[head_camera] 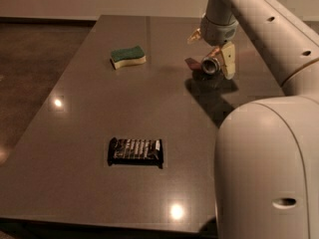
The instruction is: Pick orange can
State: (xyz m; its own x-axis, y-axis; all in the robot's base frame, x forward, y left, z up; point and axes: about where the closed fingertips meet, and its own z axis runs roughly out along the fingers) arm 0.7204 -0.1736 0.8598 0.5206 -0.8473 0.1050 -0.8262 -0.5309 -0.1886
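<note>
The orange can lies on its side on the dark table at the far right, its shiny silver end turned toward me. My gripper hangs from the white arm right over the can. One beige finger stands against the can's right side. The other fingertip shows behind and to the left of it. The jaws stand apart on either side of the can. The can's far end is partly hidden by the gripper.
A green-and-yellow sponge lies at the far middle of the table. A flat black snack packet lies near the front. My white arm and base fill the right foreground. The table's left edge drops to a dark floor.
</note>
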